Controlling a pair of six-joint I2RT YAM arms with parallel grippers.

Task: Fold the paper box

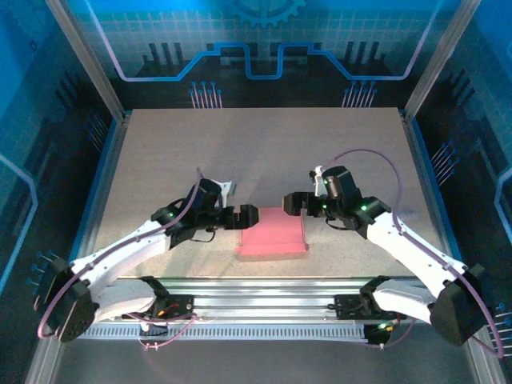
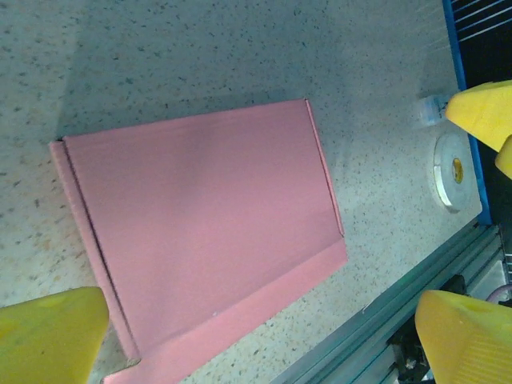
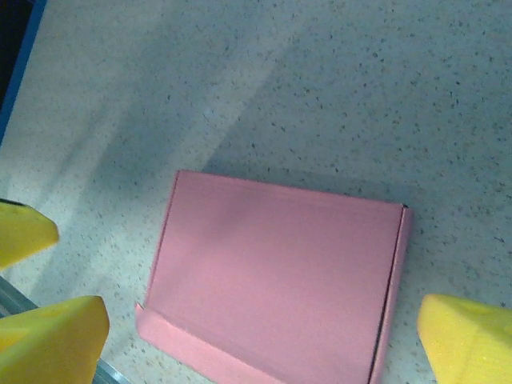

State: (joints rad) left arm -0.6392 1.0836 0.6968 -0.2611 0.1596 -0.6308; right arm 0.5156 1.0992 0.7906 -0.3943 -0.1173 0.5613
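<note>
While the paper box (image 1: 274, 232) lies closed, flat on the desk (image 1: 264, 144) | left gripper (image 1: 254, 214) wide, near its left edge | right gripper (image 1: 288, 204) wide, near its right edge

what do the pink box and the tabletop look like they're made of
Paper box: thin pink cardboard, matte; the sharp creases and the thin folded flap along its edges suggest it. Tabletop: pale, finely dark-speckled surface, mostly matte, perhaps laminate or a stone-look composite; the look leaves that open.
</note>
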